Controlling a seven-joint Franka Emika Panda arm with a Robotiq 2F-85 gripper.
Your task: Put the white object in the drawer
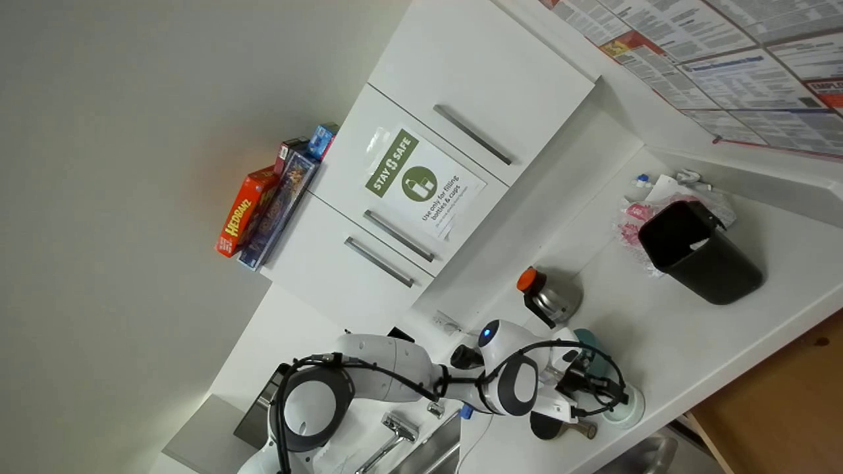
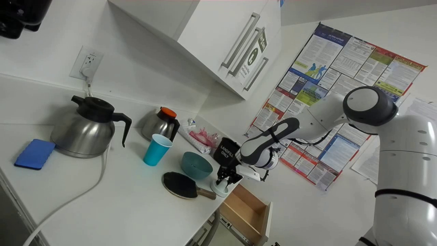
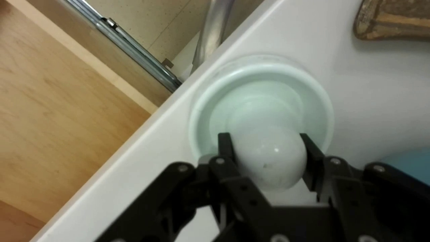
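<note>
The gripper (image 3: 267,144) pinches the white object (image 3: 263,112) by its round top, near the front edge of the counter (image 2: 112,208). The open drawer (image 3: 67,111) sticks out past that edge. The paddle (image 2: 180,185) is a small gap away, the bowl (image 2: 197,166) farther in.

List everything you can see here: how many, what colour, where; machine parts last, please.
white object: 1, white, on the counter
drawer: 1, brown, open below the counter
paddle: 1, black and brown, counter
bowl: 1, teal, counter
cup: 1, blue, counter
jugs: 2, silver and black, one orange-topped, counter
sponge: 1, blue, counter
bin: 1, black, counter
plastic wrapping: some, clear and pink, by bin
cupboard doors: 3, white, above counter
sign: 1, white and green, middle one
game boxes: 4, red and blue, above doors
posters: several, multicoloured, wall
outlet: 1, white, above counter
tap: 1, silver, by sink
arm: 1, white and black, over counter
claw: 1, black, gripping white object
</note>
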